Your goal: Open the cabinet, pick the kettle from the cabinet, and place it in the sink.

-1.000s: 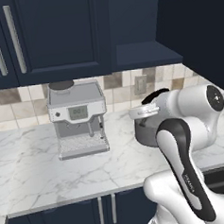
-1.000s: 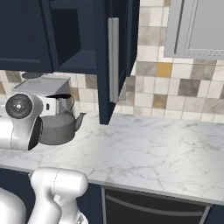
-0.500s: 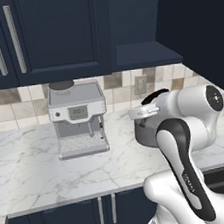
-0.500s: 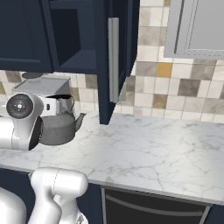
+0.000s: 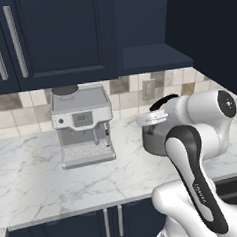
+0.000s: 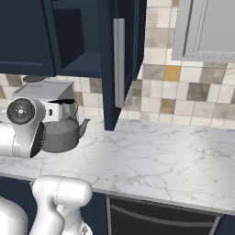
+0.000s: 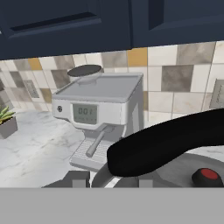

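Beside the coffee machine [image 5: 83,124], off toward the open cabinet [image 6: 120,59], the kettle [image 6: 62,132] sits just above or on the white marble surface [image 6: 151,160]; I cannot tell whether its base touches. The cabinet's door stands swung out toward the room, its long silver handle [image 6: 119,62] edge-on, and the shelf behind it is bare, so the kettle is already out and what is left is the carry to the sink, which I do not see from here.

Through the hand view, the black arched handle [image 7: 170,142] runs right across in front of the lens, with the flat lid and its red knob [image 7: 205,175] just beneath. That puts the tool [image 7: 111,178] directly over the top of the kettle, clenched on the arch of the handle, a sensible hold, since the pot can hang level from it with the spout [image 6: 84,126] pointing away from the coffee machine.

As for the arm [image 5: 195,180], it rises from the base, folds sharply at the elbow and reaches forward, the wrist turned so the hand lies roughly level above the lid, facing the coffee machine. The big white joint [image 5: 215,108] hides much of the kettle's body from the left side.
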Tool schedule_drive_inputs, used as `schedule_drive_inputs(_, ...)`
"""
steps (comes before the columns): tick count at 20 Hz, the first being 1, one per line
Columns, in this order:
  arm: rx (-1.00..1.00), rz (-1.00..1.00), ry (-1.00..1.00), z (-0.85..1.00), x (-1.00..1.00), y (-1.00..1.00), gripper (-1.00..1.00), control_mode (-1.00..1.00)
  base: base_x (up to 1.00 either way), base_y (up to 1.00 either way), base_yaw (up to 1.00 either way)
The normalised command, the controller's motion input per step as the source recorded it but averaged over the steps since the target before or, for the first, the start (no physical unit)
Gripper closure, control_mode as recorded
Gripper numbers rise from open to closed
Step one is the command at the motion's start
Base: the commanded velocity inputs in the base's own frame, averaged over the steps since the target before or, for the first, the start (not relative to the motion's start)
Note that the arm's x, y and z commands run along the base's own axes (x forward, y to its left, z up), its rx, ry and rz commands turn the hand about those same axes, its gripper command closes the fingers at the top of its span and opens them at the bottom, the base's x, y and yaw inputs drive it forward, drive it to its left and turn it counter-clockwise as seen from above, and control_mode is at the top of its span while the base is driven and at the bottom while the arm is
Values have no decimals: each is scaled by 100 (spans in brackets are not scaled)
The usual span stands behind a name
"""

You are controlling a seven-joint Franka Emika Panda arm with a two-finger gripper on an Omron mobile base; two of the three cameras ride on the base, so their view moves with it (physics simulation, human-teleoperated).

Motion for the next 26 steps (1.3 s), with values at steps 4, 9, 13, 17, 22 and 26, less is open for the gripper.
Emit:
schedule_drive_inputs(4, 0, 0, 0, 0, 0, 0, 100, 100, -15, 0, -1)
schedule_drive_inputs(9, 0, 0, 0, 0, 0, 0, 100, 100, -48, 0, -6)
schedule_drive_inputs(13, 0, 0, 0, 0, 0, 0, 100, 100, -50, 1, -5)
schedule_drive_inputs(17, 0, 0, 0, 0, 0, 0, 100, 100, -49, 5, 0)
schedule_drive_inputs(22, 0, 0, 0, 0, 0, 0, 100, 100, -52, 2, 0)
schedule_drive_inputs(26, 0, 0, 0, 0, 0, 0, 100, 100, -53, 0, -6)
